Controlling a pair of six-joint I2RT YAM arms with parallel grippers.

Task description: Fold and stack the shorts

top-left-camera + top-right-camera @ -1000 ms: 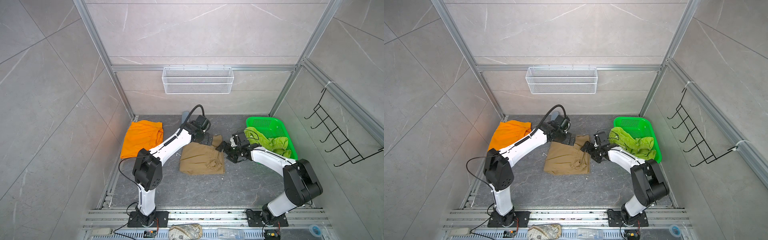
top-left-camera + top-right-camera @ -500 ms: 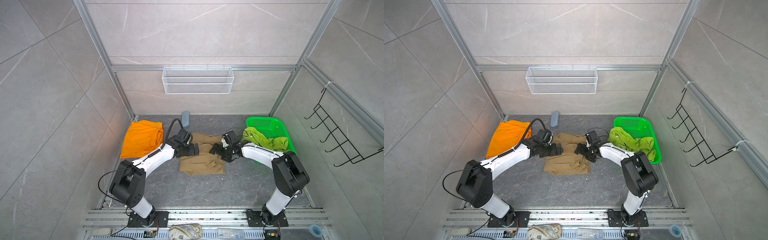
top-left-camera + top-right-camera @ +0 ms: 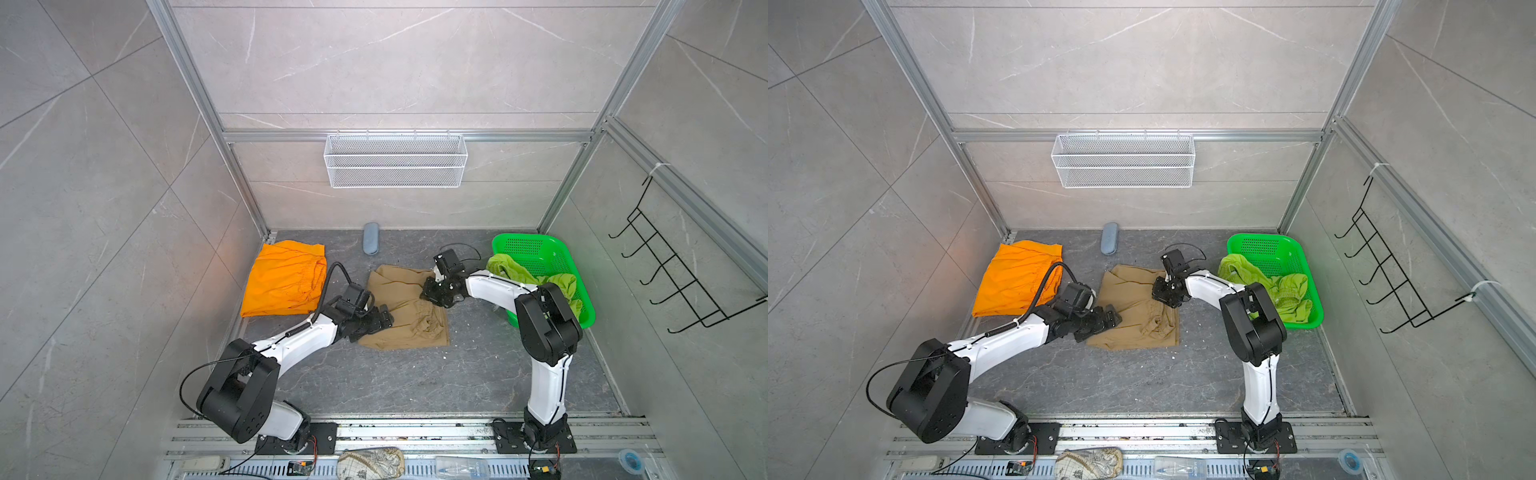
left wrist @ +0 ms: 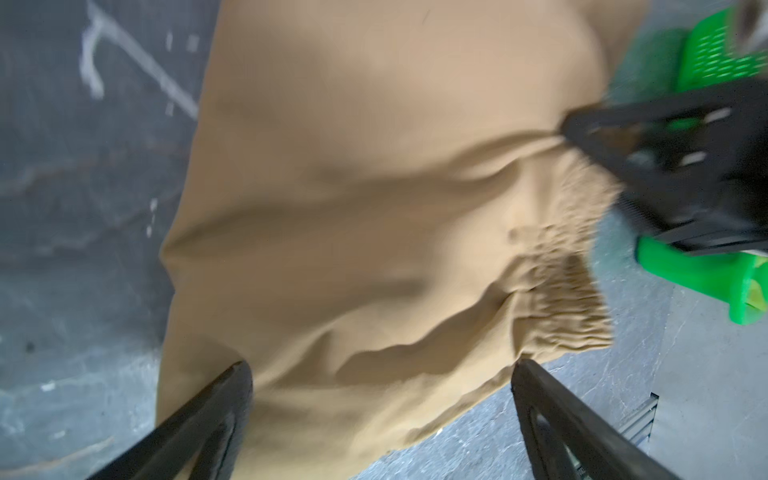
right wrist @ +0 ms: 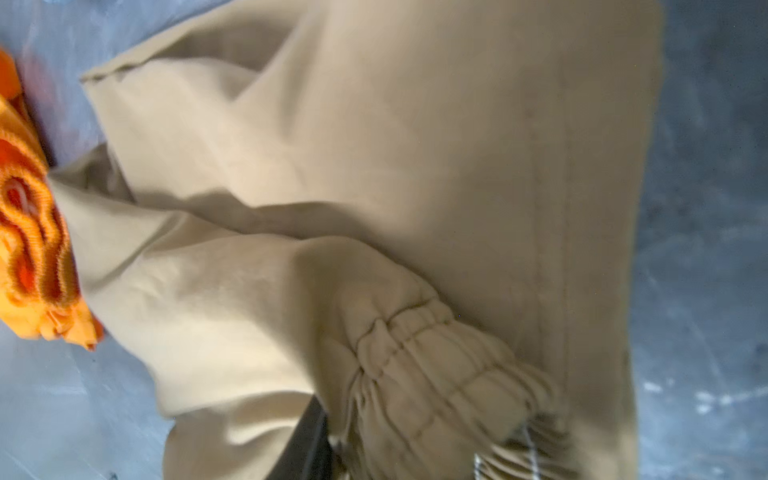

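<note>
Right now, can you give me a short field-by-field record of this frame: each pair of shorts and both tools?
orange shorts: flat, far left
tan shorts: centre, rumpled
green shorts: in basket, draped over rim
left tool: open, over tan shorts
right tool: shut on tan shorts' waistband
stack: none yet

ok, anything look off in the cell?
Lime green shorts hang partly out over the rim of the green basket instead of lying inside. Khaki shorts are rumpled mid-floor, elastic waistband bunched. A small grey-blue case lies by the back wall. Nothing looks spilled or damaged.
</note>
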